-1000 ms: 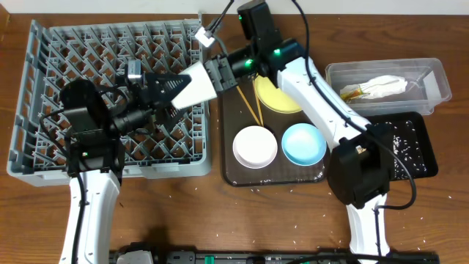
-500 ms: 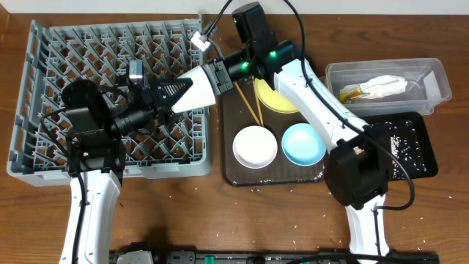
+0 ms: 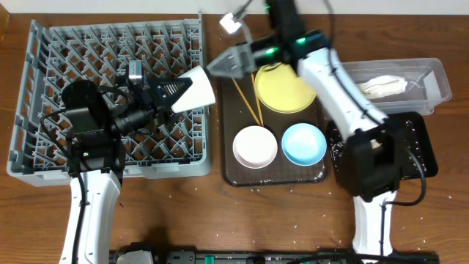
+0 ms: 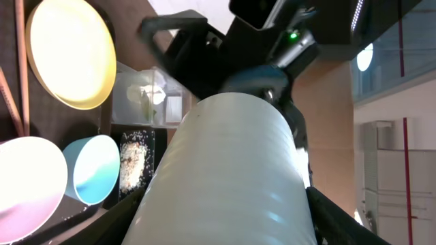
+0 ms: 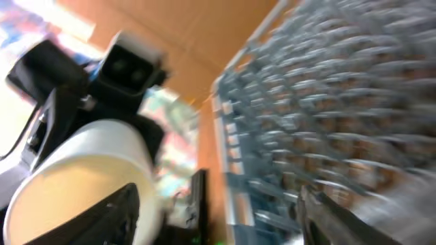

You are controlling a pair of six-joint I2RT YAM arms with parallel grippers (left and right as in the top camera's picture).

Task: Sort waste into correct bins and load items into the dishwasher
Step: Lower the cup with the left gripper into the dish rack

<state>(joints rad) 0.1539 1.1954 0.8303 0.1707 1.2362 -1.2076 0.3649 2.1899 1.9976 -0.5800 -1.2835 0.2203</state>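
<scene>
A small white cup [image 3: 199,86] lies on its side over the right edge of the grey dishwasher rack [image 3: 73,66], and my left gripper [image 3: 187,89] is shut on it. In the left wrist view the cup [image 4: 231,163] fills the gap between the dark fingers [image 4: 126,218]. My right gripper [image 3: 223,64] stands open just right of the cup's mouth, apart from it. The blurred right wrist view shows the cup [image 5: 82,170] at left and the rack [image 5: 354,102] at right. The yellow plate [image 3: 286,89], chopsticks [image 3: 249,103], white bowl [image 3: 255,145] and blue bowl [image 3: 303,143] sit on the tray.
The dark brown serving tray [image 3: 236,174] lies right of the rack. A clear tub [image 3: 432,77] at the far right holds a white napkin [image 3: 385,86] and a wrapper. Below it the black tray [image 3: 419,158] holds scattered rice. Loose grains dot the table's front.
The right gripper opened, let go of the cup and drew back to the right. The left gripper closed on the cup and keeps it over the rack's right edge.
</scene>
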